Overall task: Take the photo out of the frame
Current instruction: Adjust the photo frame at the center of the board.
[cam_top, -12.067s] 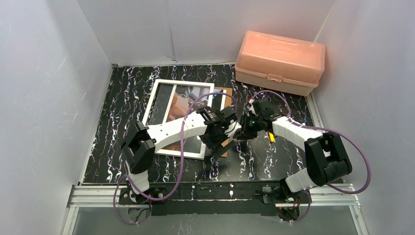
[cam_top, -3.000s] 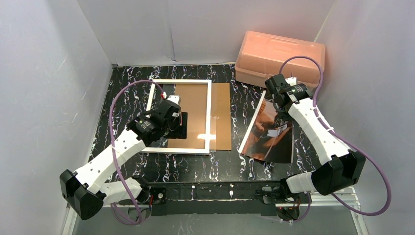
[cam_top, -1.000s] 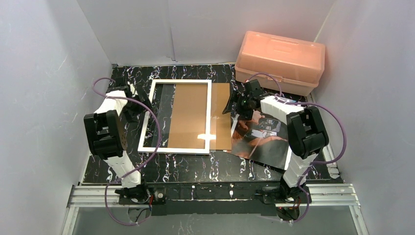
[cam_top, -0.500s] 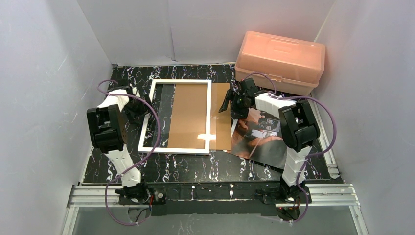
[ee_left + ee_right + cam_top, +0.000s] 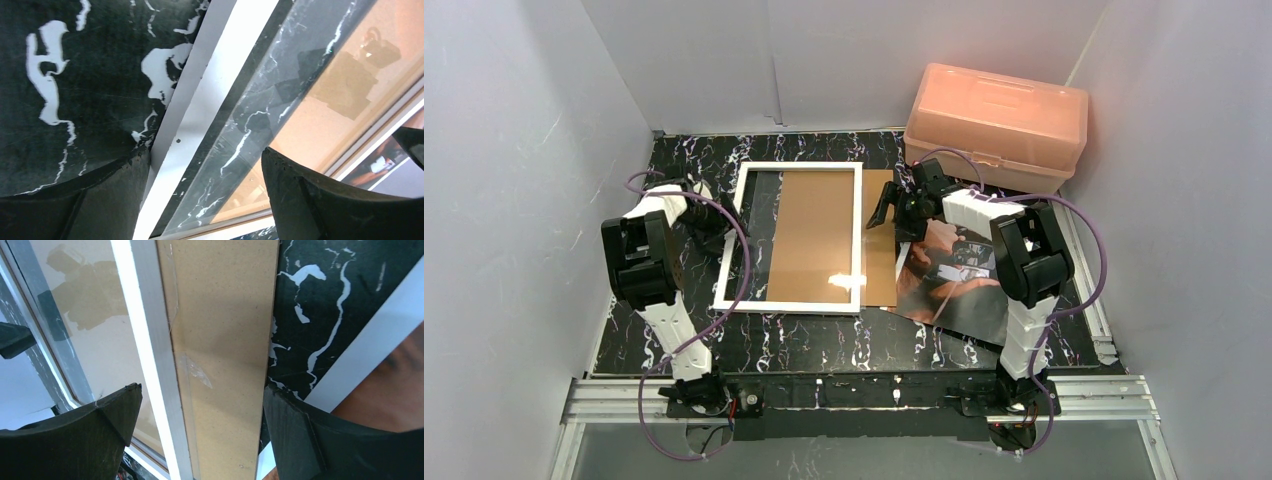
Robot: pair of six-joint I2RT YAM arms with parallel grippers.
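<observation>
The glossy reddish-brown and orange photo print (image 5: 959, 285), earlier seen inside the flat white-bordered rectangular picture frame (image 5: 804, 166), has been taken out and laid flat to its right, then turned slightly. In the last half second the frame has been shifted a little rightward, so less of the plain brown backing board (image 5: 881, 260) is exposed beside it. The left gripper (image 5: 717, 220) has been drawn back to the frame's left rail, and the right gripper (image 5: 889, 218) has been brought left over the board's edge.
</observation>
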